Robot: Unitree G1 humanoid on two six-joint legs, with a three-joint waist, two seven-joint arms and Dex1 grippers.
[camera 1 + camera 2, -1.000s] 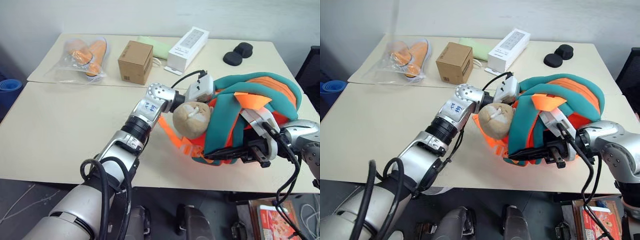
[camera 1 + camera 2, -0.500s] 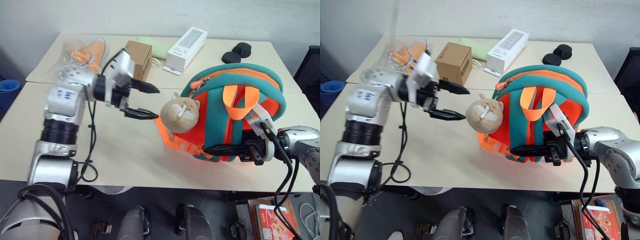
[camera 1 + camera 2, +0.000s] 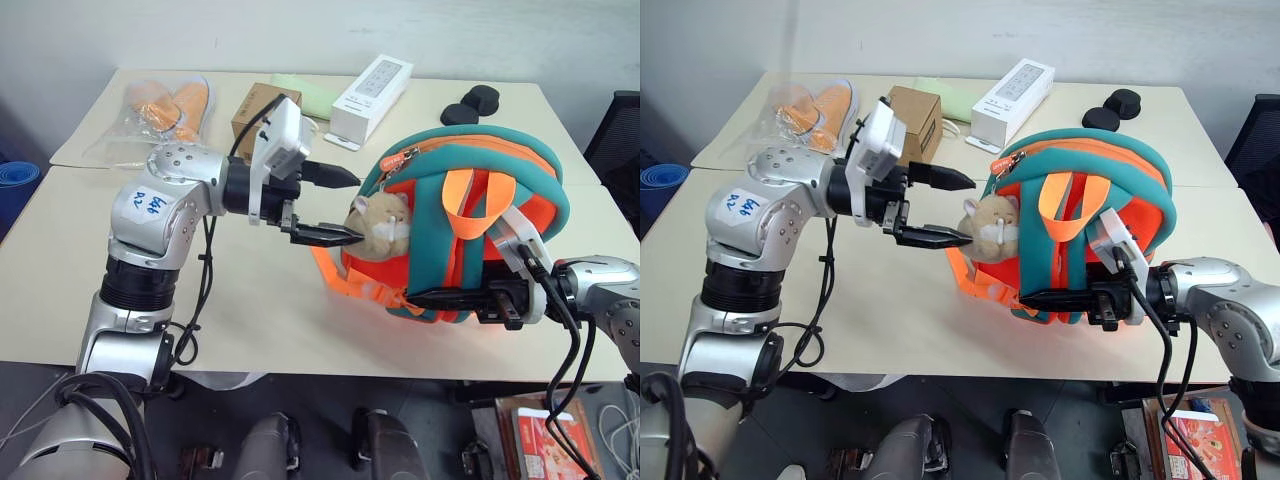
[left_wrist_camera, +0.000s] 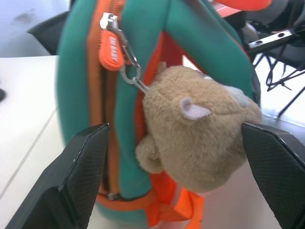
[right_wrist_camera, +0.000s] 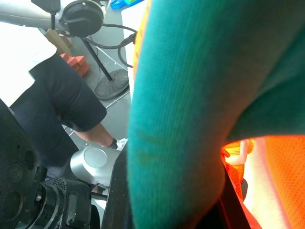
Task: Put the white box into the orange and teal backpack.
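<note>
The orange and teal backpack (image 3: pixel 480 230) stands upright near the table's front edge, on the right. A tan plush toy (image 3: pixel 383 222) hangs from a clip by its orange zipper pull (image 4: pixel 110 43). My left gripper (image 3: pixel 352 208) is open and points at the toy; its two fingertips flank the toy without gripping it. My right gripper (image 3: pixel 430 297) is shut on a teal band at the backpack's lower front. The white box is in view.
At the back of the table are a brown cardboard cube (image 3: pixel 262 110), a long white carton (image 3: pixel 375 85), a clear bag of orange shoes (image 3: pixel 170 105), a pale green item (image 3: pixel 310 90) and two black round pieces (image 3: pixel 475 103). A person's legs (image 5: pixel 71 105) stand nearby.
My left gripper came out of the backpack, swung left and opened, then returned toward the plush toy. The backpack went from slumped to upright. My right gripper kept its hold.
</note>
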